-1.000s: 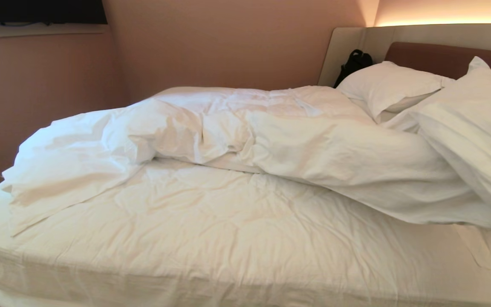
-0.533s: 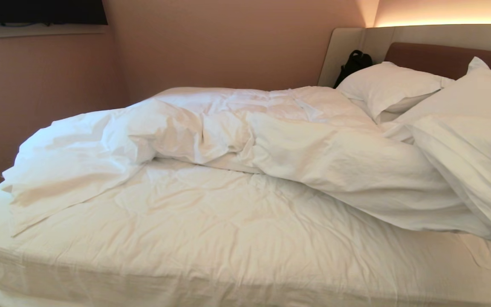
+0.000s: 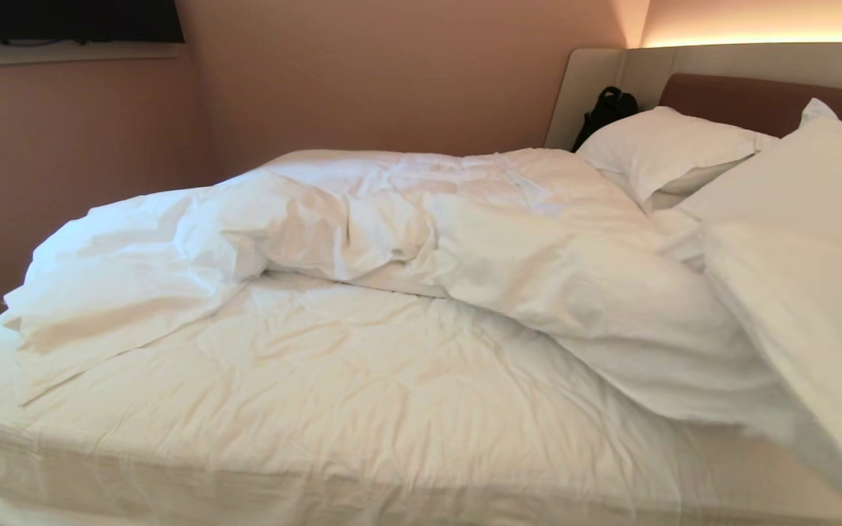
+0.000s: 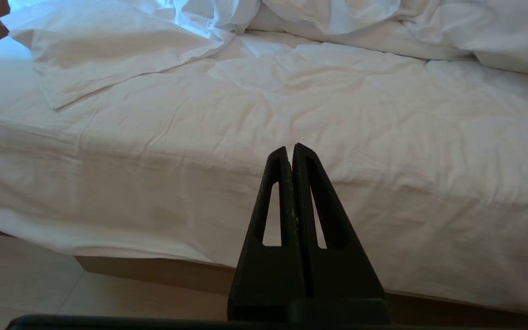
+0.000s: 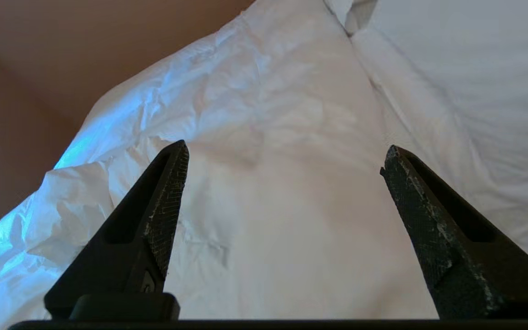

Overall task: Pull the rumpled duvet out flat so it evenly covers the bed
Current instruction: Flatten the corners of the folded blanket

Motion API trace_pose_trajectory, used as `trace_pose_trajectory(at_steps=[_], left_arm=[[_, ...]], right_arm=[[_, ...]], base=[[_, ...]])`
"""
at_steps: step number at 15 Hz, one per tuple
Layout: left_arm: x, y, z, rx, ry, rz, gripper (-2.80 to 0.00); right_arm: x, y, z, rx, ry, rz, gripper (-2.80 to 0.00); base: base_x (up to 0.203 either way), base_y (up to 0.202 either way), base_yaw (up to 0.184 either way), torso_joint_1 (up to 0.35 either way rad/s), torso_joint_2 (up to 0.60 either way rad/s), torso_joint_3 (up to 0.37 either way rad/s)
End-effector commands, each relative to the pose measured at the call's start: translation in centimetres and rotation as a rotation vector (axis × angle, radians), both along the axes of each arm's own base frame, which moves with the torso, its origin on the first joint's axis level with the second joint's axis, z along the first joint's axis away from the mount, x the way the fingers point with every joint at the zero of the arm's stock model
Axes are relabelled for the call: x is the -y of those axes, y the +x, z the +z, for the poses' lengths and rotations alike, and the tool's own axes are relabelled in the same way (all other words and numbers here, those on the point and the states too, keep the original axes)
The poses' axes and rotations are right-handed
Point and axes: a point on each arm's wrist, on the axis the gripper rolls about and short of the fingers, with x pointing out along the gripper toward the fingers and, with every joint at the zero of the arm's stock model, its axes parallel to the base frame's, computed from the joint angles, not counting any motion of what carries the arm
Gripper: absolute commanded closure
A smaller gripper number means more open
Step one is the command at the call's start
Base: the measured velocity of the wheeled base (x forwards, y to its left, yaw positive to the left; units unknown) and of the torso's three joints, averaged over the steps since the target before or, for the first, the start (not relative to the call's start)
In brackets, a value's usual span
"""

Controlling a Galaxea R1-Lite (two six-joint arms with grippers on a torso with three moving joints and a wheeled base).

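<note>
duvet [image 3: 509,241] lies bunched on the bed [image 3: 333,409] by a pink wall [image 3: 392,80], right gripper [image 5: 284,158] spread wide, holding nothing.

Head view high over the bed [image 3: 319,409] — wrist views nearer, same duvet [image 3: 538,256].

The black, wedge-shaped left gripper [image 4: 290,153] sits at lower centre, fingers pressed together, touching nothing. Behind it spreads the wide bed's [image 4: 163,270] wrinkled white sheet; the puffy, rumpled white duvet [image 4: 360,27] bunches along the top, beige floor tiles [image 4: 25,293] at lower left.
</note>
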Motion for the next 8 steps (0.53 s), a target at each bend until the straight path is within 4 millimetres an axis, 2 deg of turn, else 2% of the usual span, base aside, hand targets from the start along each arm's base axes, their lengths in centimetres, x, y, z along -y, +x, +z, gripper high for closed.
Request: trace_pose_trajectory(at_steps=[1,5,8], left_arm=[[0.0,0.0,0.0,-0.001,-0.001,0.001,0.0],[0.0,0.0,0.0,-0.001,-0.001,0.001,0.0],[0.0,0.0,0.0,-0.001,-0.001,0.001,0.0]], right_arm=[[-0.3,-0.3,-1.8,-0.215,0.02,-0.034,-2.8],[-0.1,0.6,-2.6,-0.322,-0.015,-0.078,-2.8],[0.5,3.4,-3.2,-0.393,-0.011,-0.019,-2.8]], base=[[0.0,0.0,0.0,0.0,0.0,0.0],[0.0,0.0,0.0,0.0,0.0,0.0],[0.0,0.0,0.0,0.0,0.0,0.0]])
